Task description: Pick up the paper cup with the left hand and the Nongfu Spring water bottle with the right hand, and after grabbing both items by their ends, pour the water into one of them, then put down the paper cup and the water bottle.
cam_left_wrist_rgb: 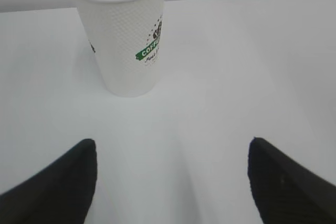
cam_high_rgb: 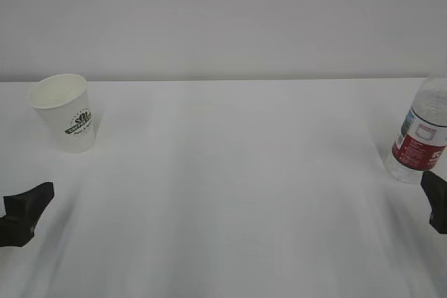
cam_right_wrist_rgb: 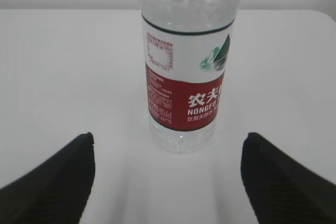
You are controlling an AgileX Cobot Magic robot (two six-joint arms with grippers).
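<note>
The cup (cam_high_rgb: 65, 112) stands upright at the far left of the table (cam_high_rgb: 230, 193), the bottle (cam_high_rgb: 421, 134) upright at the far right, partly cut off by the frame edge in the exterior view. The left hand (cam_left_wrist_rgb: 170, 182) sits just short of the cup with its jaws spread wide and nothing between them; in its wrist view the cup stands left of the midline between the fingers (cam_left_wrist_rgb: 58, 187). The right hand (cam_right_wrist_rgb: 168, 179) faces the bottle the same way, jaws wide apart and empty, the bottle roughly centred ahead of it. Whether the cup holds water cannot be told. Risks from here look mostly like alignment ones: if the left hand advances straight, its left finger may clip the off-centre cup and tip or shove the light paper wall rather than straddle it. Closing too hard could crush the cup. The bottle has a smooth, ribbed wall and seems uncapped, so a squeeze or a knock might slop water out or topple it near the table edge
</note>
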